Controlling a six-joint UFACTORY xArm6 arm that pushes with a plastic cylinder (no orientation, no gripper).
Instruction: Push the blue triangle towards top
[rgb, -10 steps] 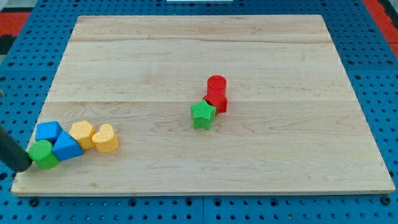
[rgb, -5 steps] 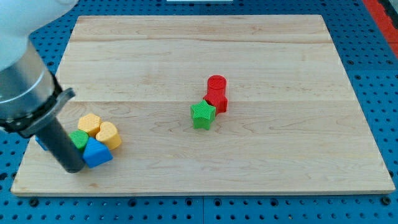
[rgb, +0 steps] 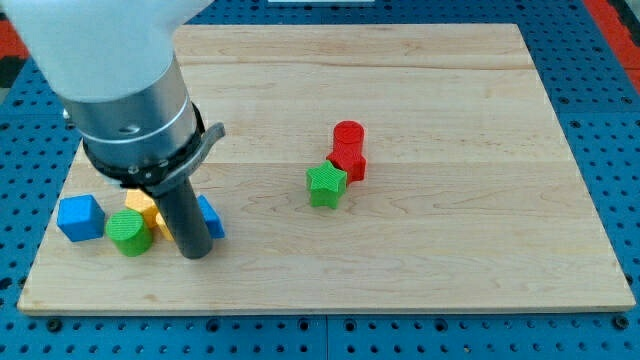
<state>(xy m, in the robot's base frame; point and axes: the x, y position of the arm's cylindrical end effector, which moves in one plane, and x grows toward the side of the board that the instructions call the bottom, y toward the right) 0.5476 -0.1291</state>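
On the wooden desk (rgb: 420, 250), my tip (rgb: 196, 254) sits at about seven o'clock of the blue triangle (rgb: 211, 217), touching it; no pincer is fitted, so its state cannot be told.

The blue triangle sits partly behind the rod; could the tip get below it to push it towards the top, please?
Probably yes. My tip already rests just below and left of the blue triangle, with bare board beneath. The yellow block and green cylinder lie to its left, not between them.
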